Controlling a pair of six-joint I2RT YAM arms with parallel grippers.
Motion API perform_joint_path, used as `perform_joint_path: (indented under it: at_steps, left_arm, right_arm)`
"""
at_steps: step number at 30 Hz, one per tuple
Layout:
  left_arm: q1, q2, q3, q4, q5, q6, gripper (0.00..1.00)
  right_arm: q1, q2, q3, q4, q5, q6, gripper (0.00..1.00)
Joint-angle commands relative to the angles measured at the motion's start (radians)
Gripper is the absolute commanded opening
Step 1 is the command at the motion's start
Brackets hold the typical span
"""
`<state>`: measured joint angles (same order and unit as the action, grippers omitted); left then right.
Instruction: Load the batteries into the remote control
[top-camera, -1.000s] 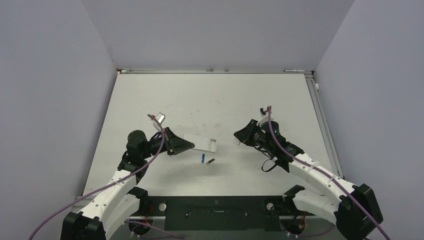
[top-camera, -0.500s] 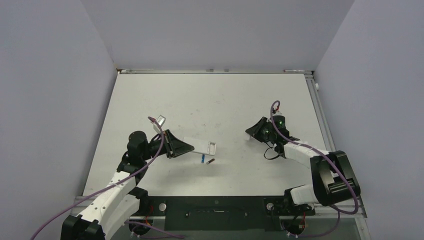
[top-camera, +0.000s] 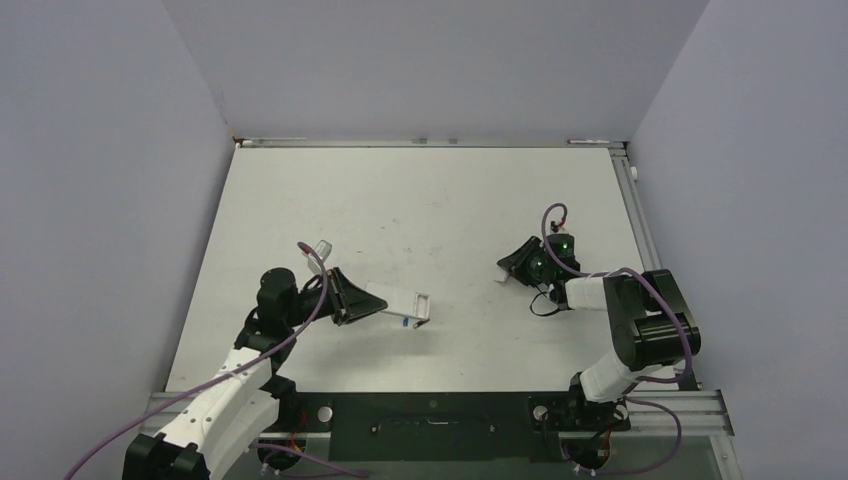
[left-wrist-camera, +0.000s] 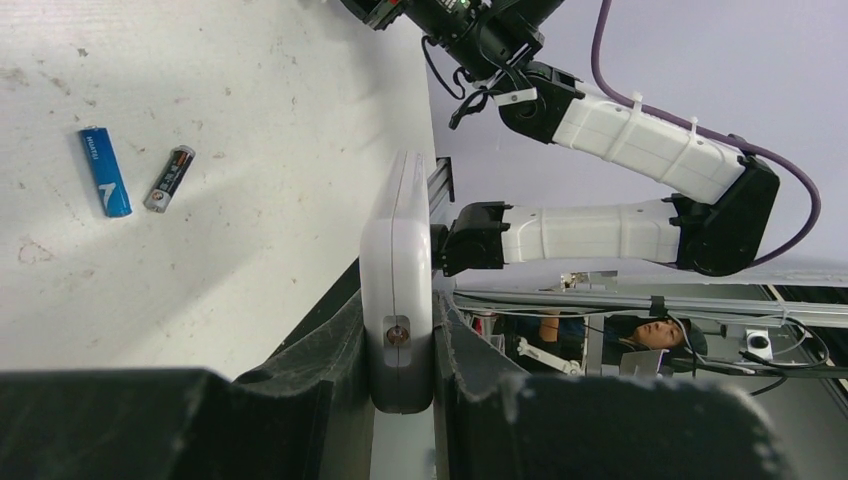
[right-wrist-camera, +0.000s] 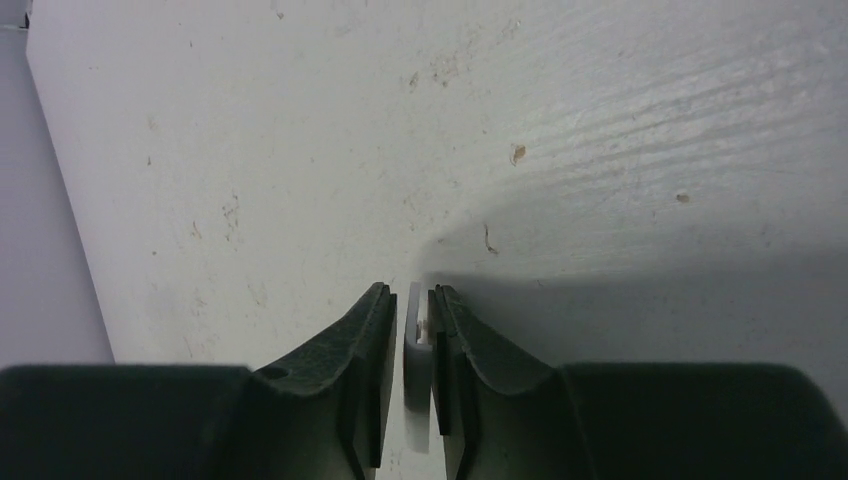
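Left jaws clamp remote control (left-wrist-camera: 397, 220), held flat. Blue battery (left-wrist-camera: 104, 172) and dark battery (left-wrist-camera: 169, 179) lie side by side on surface (top-camera: 430, 200), just at remote's 6 o'clock in top view. Thin white cover piece (right-wrist-camera: 416, 350) sits between right jaws, 3 o'clock side; grip cannot be told.

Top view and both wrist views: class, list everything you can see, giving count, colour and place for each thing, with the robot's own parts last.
table: one, white, scuffed, under everything
walls: three, pale grey, around the table
remote control: one, white, held flat
blue battery: one, blue, lying on the table
dark battery: one, dark with a metallic tip, just beside the blue battery
cover piece: one, white, between the right gripper's jaws
left gripper: one, black, shut on the remote control
right gripper: one, black, low over the table
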<state>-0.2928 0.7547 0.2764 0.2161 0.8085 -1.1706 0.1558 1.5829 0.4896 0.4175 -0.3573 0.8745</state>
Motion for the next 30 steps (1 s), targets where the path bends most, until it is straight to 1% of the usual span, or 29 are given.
perform_joint_path:
  at_steps: [1, 5, 8, 12, 20, 27, 30]
  left_arm:
    - [0.001, -0.020, -0.011, -0.009, -0.021, 0.000, 0.00]
    - [-0.001, -0.023, -0.036, -0.015, -0.030, -0.019, 0.00]
    - [-0.007, -0.031, -0.055, -0.017, -0.038, -0.036, 0.00]
    - [-0.017, -0.050, -0.074, -0.050, -0.064, -0.054, 0.00]
    - [-0.099, -0.115, -0.102, -0.118, -0.172, -0.122, 0.00]
    - [-0.180, -0.199, -0.164, -0.170, -0.306, -0.238, 0.00]
    - [-0.216, -0.254, -0.190, -0.229, -0.401, -0.291, 0.00]
  right_arm:
    - [-0.018, 0.025, 0.005, 0.070, -0.005, -0.013, 0.24]
    - [-0.025, 0.031, 0.012, 0.053, 0.000, -0.020, 0.36]
    - [-0.027, 0.016, 0.022, 0.011, 0.012, -0.033, 0.41]
    - [-0.027, -0.029, 0.042, -0.091, 0.068, -0.065, 0.47]
    - [-0.027, -0.153, 0.092, -0.298, 0.186, -0.138, 0.53]
    - [0.002, -0.310, 0.107, -0.413, 0.229, -0.181, 0.56]
    - [0.036, -0.378, 0.107, -0.471, 0.252, -0.194, 0.57]
